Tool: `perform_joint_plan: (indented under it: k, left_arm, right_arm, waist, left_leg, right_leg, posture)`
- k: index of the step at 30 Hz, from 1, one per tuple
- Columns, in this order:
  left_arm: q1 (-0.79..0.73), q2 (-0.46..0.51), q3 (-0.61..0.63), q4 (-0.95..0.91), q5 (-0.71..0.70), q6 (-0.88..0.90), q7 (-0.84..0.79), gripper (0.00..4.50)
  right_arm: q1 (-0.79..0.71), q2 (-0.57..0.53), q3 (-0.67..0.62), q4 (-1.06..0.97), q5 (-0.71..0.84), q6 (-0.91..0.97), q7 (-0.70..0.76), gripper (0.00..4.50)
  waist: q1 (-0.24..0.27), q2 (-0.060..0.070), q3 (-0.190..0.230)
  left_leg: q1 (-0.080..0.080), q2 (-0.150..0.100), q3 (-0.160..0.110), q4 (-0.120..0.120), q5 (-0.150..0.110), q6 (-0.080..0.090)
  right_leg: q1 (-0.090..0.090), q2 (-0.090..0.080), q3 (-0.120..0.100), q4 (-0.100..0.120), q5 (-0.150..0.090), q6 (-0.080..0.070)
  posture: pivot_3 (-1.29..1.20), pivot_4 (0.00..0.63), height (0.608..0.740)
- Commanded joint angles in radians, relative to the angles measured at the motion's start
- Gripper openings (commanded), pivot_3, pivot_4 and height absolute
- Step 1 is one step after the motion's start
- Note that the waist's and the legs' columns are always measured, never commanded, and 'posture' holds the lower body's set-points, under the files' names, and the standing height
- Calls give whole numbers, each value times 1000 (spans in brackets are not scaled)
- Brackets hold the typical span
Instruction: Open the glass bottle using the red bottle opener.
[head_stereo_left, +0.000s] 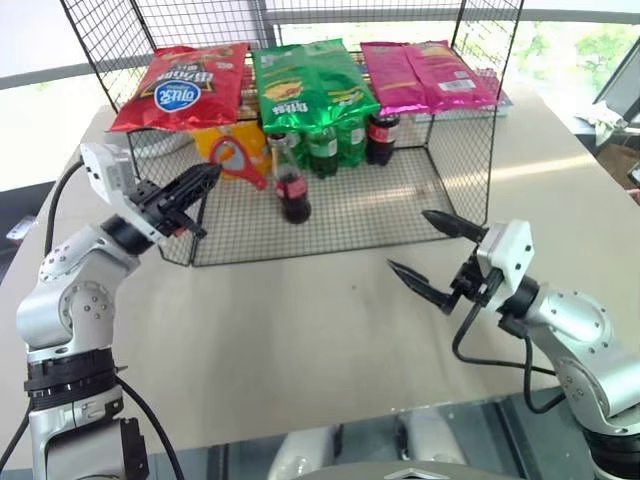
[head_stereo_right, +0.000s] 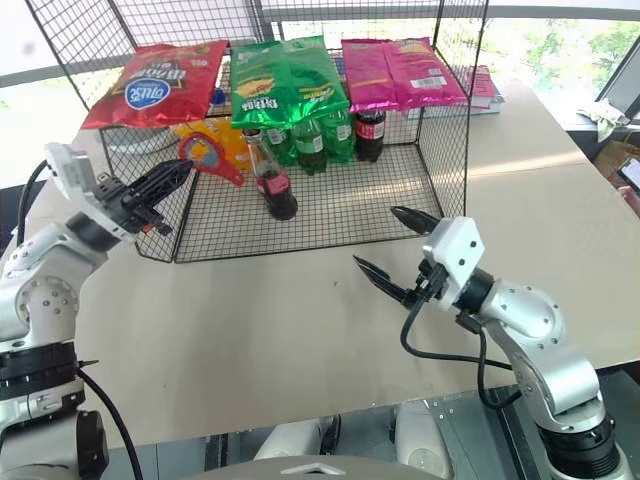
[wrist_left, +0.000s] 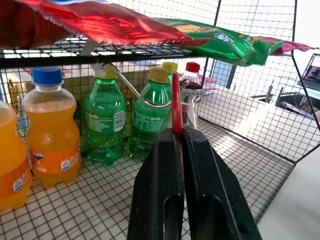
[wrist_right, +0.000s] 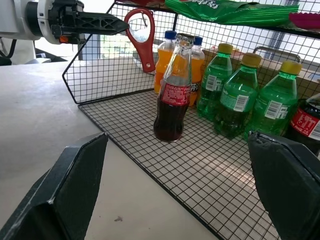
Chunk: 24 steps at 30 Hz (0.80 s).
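Beside glass bottle (head_stereo_left: 291, 190) | red bottle opener (head_stereo_left: 237, 160) (clamped) | left gripper (head_stereo_left: 207, 178)

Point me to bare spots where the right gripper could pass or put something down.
Free: the bare table in front of the wire rack, and the rack floor between the glass bottle and the rack's right wall. Crowded: the rack's back row of green soda bottles, and left of the glass bottle, where the left gripper holds the red bottle opener.
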Motion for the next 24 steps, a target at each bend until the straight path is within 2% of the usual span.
perform_joint_plan:
  k: [1,5,9,16,18,20,24]
  left_arm:
    - [-33,21,26,-31,-24,4,3,22]
    - [-65,34,41,-13,-55,60,29,22]
    - [-91,51,69,16,-143,228,104,22]
    - [-57,62,88,-24,-184,278,86,22]
    - [-29,61,101,-52,-239,324,64,22]
    - [19,70,122,-88,-316,389,31,22]
    - [152,105,157,-185,-516,542,-51,22]
  right_arm:
    - [-11,5,-4,-19,0,-12,-2,4500]
    - [-12,6,-2,-16,-2,-15,-3,4500]
    - [-13,8,1,-14,-4,-16,-3,4500]
    - [-9,9,-3,-21,3,-6,-7,4500]
    - [-17,14,-6,-25,23,14,-11,4500]
    - [-28,20,-9,-39,91,71,-11,4500]
    - [-95,23,-14,-64,360,283,-22,4500]
  waist:
    - [1,0,0]
    - [0,0,0]
    - [-3,0,0]
    - [-4,0,0]
    - [-5,0,0]
    - [-8,0,0]
    - [-18,0,0]
  left_leg:
    - [0,0,0,0,0,0]
    - [-2,0,-1,1,0,0]
    - [-2,0,-1,1,0,0]
    - [-2,0,-1,1,0,0]
    - [-2,0,-1,1,0,0]
    - [-2,0,-1,1,0,0]
    - [-5,0,0,1,0,0]
  right_leg:
    - [0,0,0,0,0,0]
    - [-1,0,-1,0,0,0]
    - [-2,0,-1,1,0,0]
    - [-2,0,-1,1,0,0]
    - [-2,0,0,1,0,0]
    - [-2,0,0,1,0,0]
    - [-6,0,1,2,0,0]
  posture:
    - [0,150,740]
    - [0,150,740]
    - [0,150,740]
    - [0,150,740]
    - [0,150,740]
    - [0,150,740]
    - [0,150,740]
